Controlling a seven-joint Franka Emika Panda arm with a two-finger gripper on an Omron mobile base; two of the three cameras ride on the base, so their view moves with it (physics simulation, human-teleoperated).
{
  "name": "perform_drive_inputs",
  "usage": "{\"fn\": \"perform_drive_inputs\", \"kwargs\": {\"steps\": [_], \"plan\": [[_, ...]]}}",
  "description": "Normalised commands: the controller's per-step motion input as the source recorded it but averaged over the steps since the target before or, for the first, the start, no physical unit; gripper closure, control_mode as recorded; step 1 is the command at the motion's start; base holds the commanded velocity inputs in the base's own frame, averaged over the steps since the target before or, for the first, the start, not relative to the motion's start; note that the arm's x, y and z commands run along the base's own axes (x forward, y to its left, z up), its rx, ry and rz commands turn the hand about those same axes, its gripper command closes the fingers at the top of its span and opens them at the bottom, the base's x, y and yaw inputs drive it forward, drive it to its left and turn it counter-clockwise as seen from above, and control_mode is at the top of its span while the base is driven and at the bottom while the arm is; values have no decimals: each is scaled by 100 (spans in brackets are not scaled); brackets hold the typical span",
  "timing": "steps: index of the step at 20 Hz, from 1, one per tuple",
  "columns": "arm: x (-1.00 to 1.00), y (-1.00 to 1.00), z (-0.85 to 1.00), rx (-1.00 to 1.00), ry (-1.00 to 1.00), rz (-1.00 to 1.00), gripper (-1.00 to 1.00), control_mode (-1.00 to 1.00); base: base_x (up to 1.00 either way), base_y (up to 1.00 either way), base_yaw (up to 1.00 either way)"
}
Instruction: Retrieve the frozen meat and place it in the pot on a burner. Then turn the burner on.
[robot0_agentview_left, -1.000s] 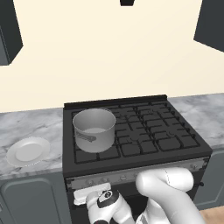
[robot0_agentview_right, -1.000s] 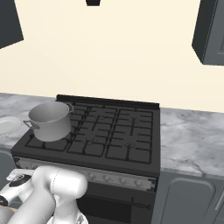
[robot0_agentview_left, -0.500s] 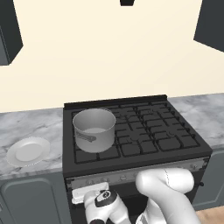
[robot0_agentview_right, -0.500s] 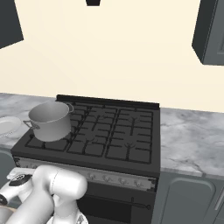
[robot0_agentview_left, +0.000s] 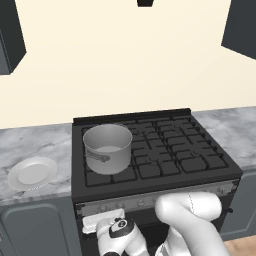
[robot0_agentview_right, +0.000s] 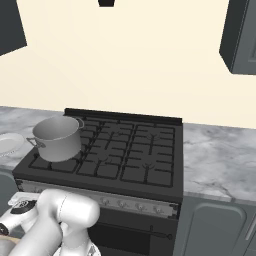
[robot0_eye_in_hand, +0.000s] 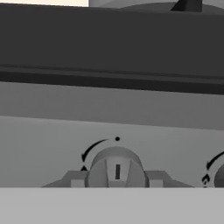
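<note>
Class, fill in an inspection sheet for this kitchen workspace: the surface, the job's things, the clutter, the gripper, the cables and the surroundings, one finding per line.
Surface: dark stove set in a grey marble counter.
Job's things: pot on the front left burner; the meat cannot be made out inside it.
Clutter: white plate on the counter left of the stove.
Gripper: gripper low at the stove front, fingers either side of a knob, shut on it.
Cables: nothing seen.
Surroundings: cream wall, dark cabinets above, grey cabinet doors below.
</note>
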Motion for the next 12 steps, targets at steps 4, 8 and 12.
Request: {"fn": "perform_drive_inputs", "kwargs": {"steps": [4, 8, 12], "plan": [[0, -4, 0, -4, 3, 0, 100, -100, 0, 0, 0], [0, 0, 0, -15, 9, 0, 100, -100, 0, 0, 0], [0, 0, 0, -25, 16, 0, 100, -100, 0, 0, 0]]}}
